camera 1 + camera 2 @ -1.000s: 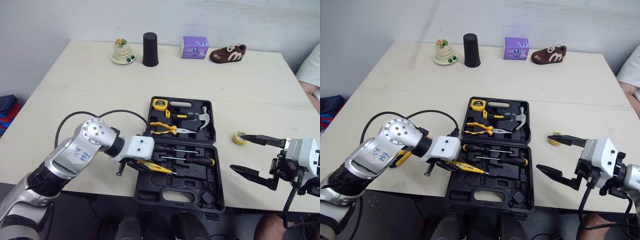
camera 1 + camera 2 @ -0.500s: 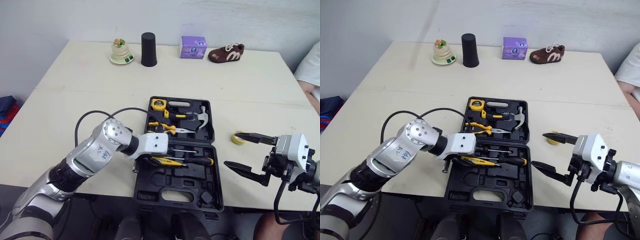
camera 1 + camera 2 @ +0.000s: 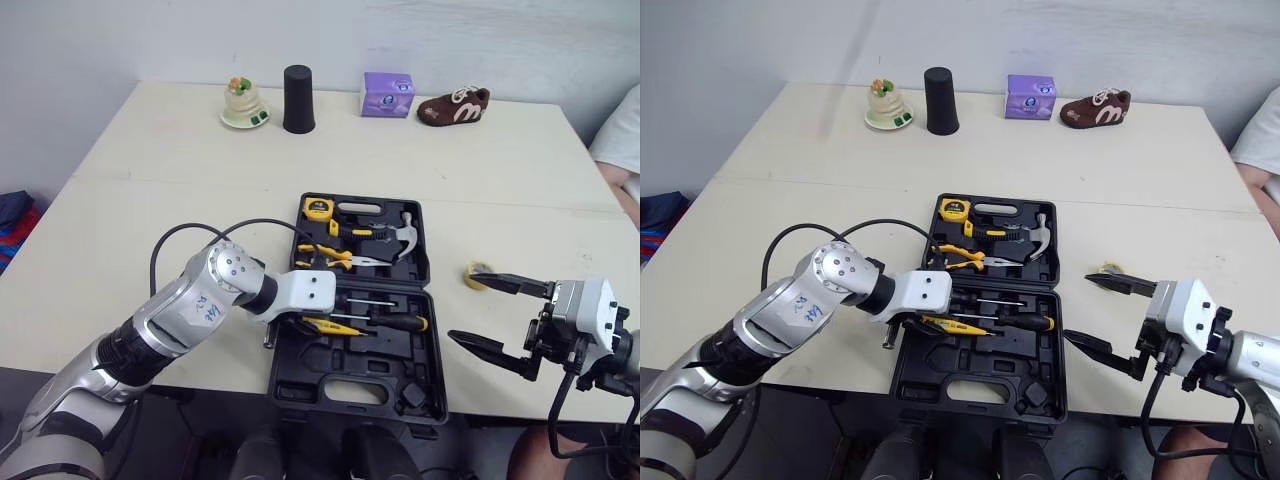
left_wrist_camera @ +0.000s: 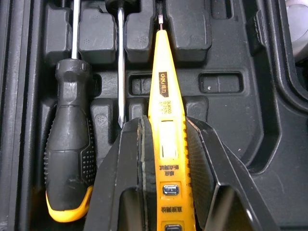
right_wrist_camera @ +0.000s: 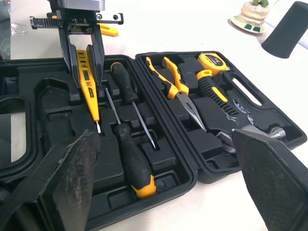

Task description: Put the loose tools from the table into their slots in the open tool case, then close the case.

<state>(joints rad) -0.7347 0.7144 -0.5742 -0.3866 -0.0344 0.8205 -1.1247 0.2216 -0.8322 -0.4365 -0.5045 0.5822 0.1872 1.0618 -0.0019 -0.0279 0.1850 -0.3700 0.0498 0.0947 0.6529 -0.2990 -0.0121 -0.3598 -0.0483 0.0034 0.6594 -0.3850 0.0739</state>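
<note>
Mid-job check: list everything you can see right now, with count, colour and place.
Table: 1, cream.
Tool case: 1, black, open, near table edge.
Tape measure: 1, yellow, case's far-left corner.
Pliers: 1, yellow handles, in case.
Hammer: 1, steel head, in case.
Screwdrivers: 2, black, in slots.
Tester pen: 1, yellow, over case's near half.
Tape roll: 1, yellow, right of case.
Cup: 1, black, far edge.
Cake model: 1, far edge.
Box: 1, purple, far edge.
Shoe: 1, brown, far edge.
Sleeve: white, right.
Left tool: grips tester pen.
Right tool: open, beside tape roll.
</note>
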